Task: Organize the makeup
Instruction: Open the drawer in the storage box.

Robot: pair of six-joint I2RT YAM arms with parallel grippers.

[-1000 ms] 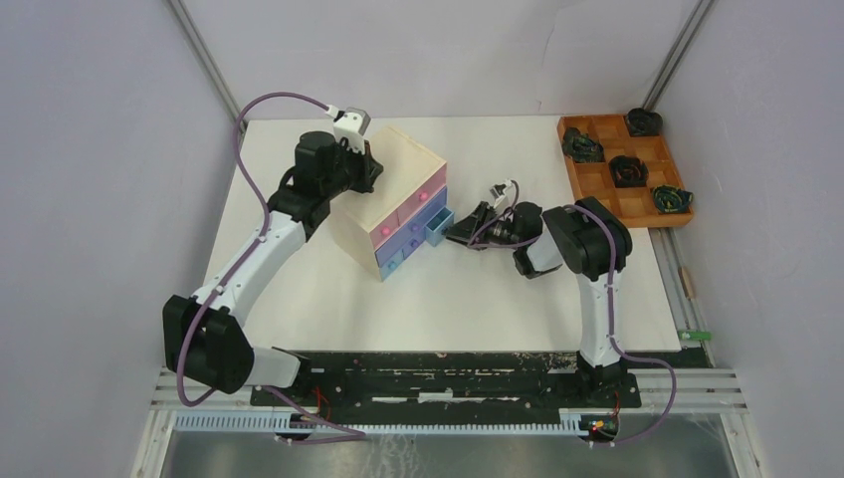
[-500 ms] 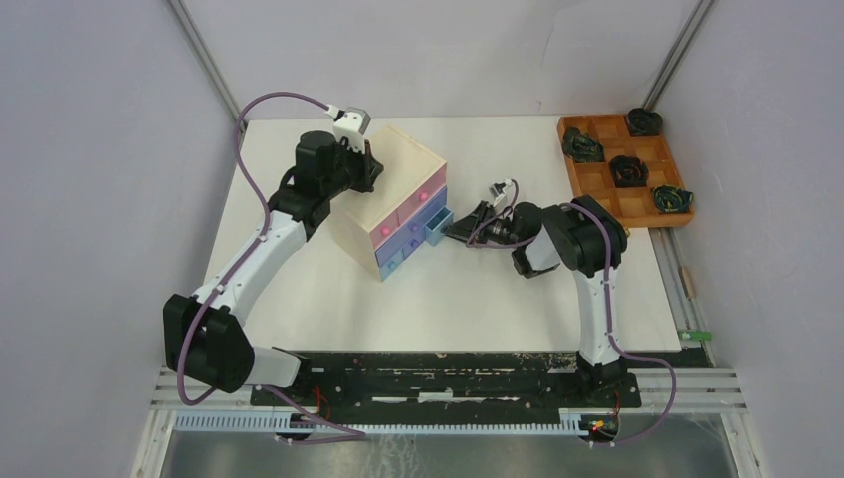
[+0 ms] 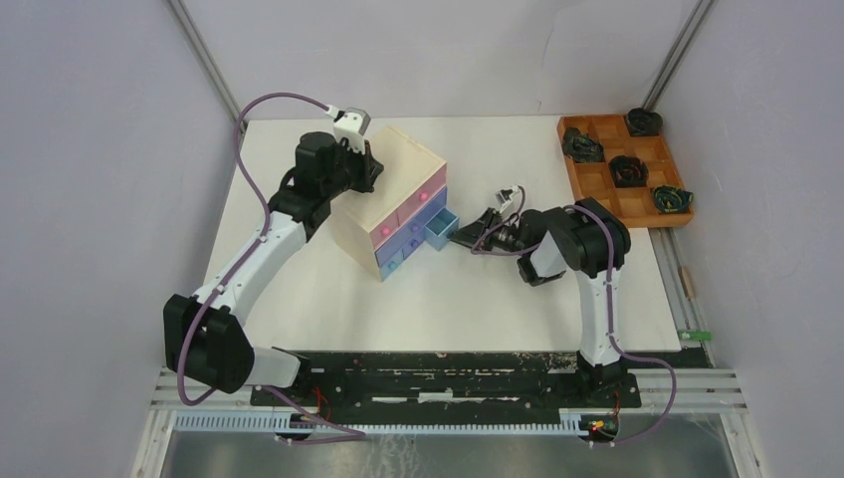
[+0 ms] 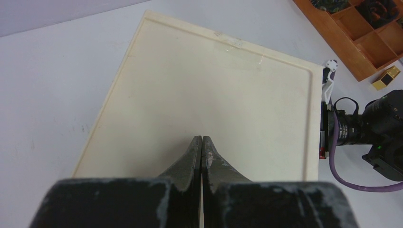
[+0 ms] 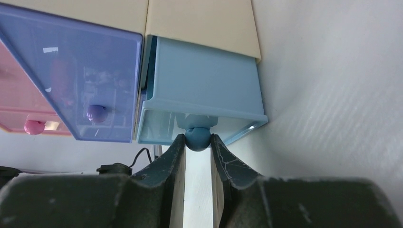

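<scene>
Over the last second your right end effector drew back a little from the chest toward its own base. The blue drawer came with it and stood slightly further out of the chest's bottom corner than before. The right wrist view showed the end effector narrowed onto the round blue knob, a finger pressed to each side of it. The purple drawer next to it sat flush, with only dim shapes behind its clear front.

Your left end effector had not shifted. Its jaws were pressed together with nothing between them, tips down on the chest's pale lid, apparently steadying it against your pull.

This looked like the opening step, with the drawer only part way out and nothing yet going in. Of the makeup, the only item visible was a small gold piece on the worktop, just beside the wooden grid tray. The rest was out of view, and whether it was already in the drawers could not be told.
</scene>
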